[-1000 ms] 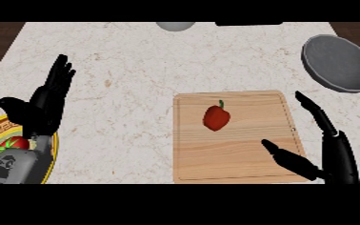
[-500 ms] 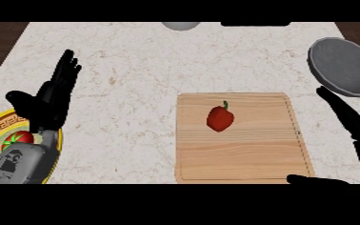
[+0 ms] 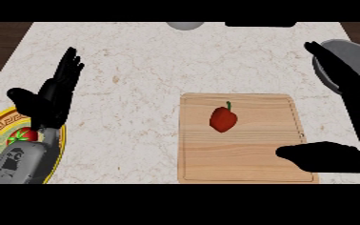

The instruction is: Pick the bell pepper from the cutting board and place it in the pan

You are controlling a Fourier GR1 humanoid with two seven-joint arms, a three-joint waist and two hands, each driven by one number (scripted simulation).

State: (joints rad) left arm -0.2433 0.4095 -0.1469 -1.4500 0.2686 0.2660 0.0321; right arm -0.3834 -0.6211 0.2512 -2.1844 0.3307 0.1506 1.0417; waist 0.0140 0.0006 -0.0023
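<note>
- On the wooden cutting board (image 3: pixel 243 164), you see one red bell pepper (image 3: pixel 224 119) lying untouched near its middle.
- One grey pan (image 3: pixel 336 57) sits at your right edge, partly behind the right hand (image 3: pixel 330 156), fingers spread, holding nothing.
- At your left, the left hand (image 3: pixel 51 95) rests open over one yellow-rimmed plate (image 3: pixel 56 148).

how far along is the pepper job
Nothing done yet: the bell pepper lies on the cutting board, untouched. In hand: the right hand is open beside the board. Left: grasp it, carry it to the pan at the right edge.
</note>
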